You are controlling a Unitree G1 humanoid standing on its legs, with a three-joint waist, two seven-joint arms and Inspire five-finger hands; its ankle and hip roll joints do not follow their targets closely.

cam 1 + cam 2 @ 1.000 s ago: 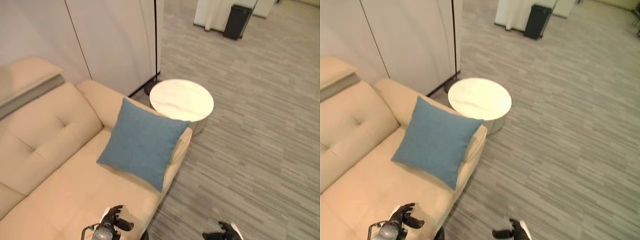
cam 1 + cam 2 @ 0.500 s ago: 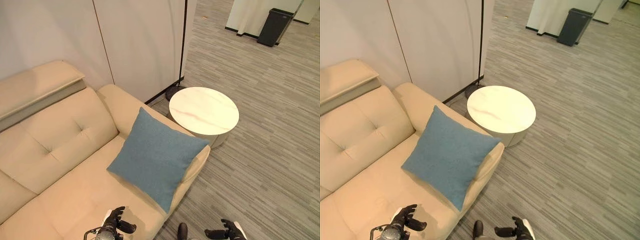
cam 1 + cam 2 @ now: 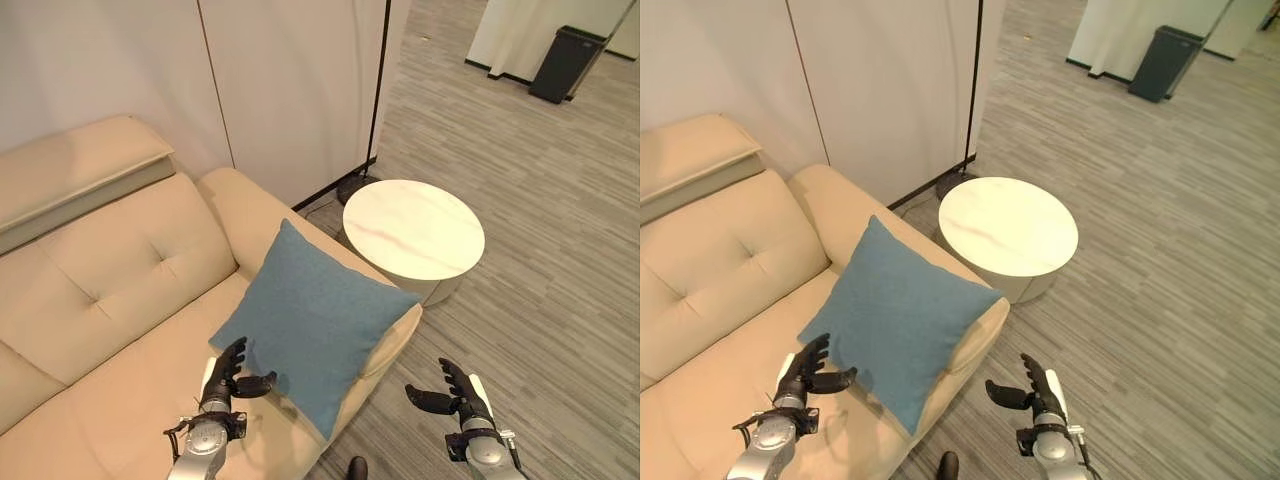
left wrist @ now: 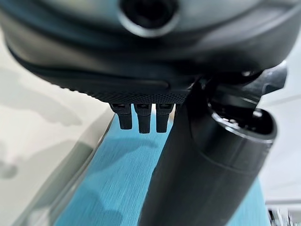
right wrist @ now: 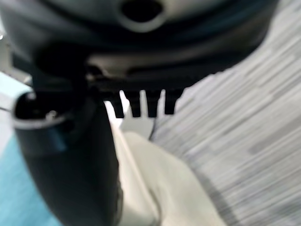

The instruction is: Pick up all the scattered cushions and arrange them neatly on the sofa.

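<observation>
While the blue cushion (image 3: 315, 325) leans against the sofa's armrest (image 3: 395, 335), note it lies just ahead of your left hand (image 3: 228, 375), whose relaxed fingers nearly reach its left corner. Your right hand (image 3: 455, 392), also spread and empty, hovers over the floor (image 3: 540, 300), past the armrest, farther off.

The right hand's dark bulk (image 5: 141, 56) spans the upper edge, its straight fingers (image 5: 134, 106) in a row beside the thick thumb. Past them lie the cream leather sofa armrest (image 5: 155, 188), grey striped carpet floor (image 5: 244, 141) and teal fabric cushion (image 5: 19, 188).
</observation>
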